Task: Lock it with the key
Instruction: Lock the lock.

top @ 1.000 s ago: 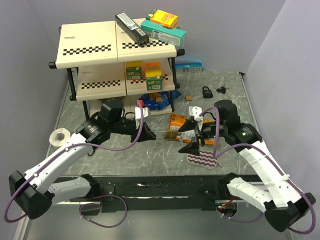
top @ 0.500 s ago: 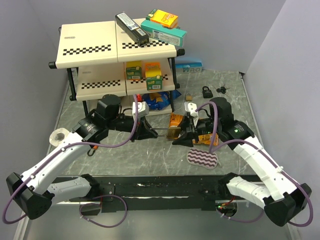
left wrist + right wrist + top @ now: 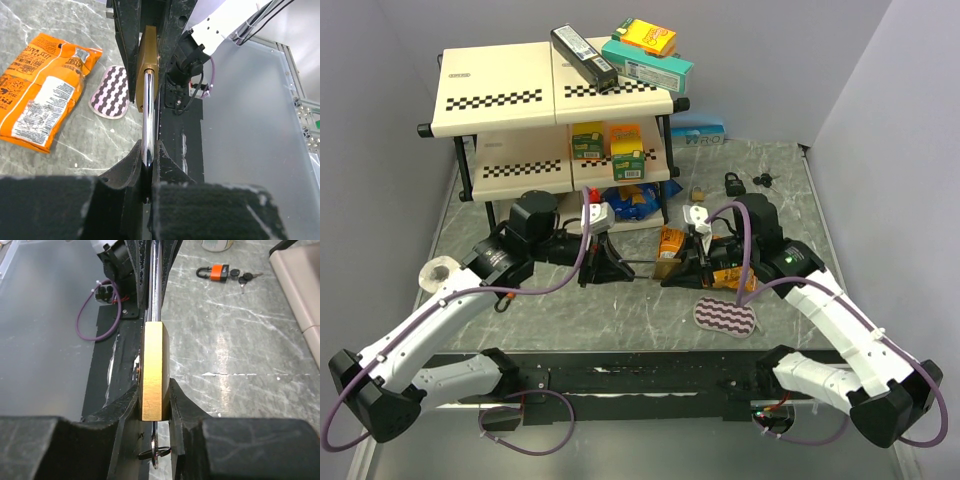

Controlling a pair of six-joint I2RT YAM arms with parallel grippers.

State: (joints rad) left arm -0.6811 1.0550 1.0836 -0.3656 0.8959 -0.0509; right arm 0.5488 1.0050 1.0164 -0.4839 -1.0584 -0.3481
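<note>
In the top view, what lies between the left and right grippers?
A brass padlock bridges the gap: the left gripper clamps its chrome shackle, and the right gripper holds its body. Both wrist views confirm it.

Right gripper [image 3: 153,401], wide apart a second ago, now tight around the brass padlock [image 3: 152,355]

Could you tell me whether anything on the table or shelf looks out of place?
On the shelf top, the teal box lies askew, overhanging the right edge, the black box crooked beside it. The padlock, held by left gripper and right gripper, looks fine.
</note>
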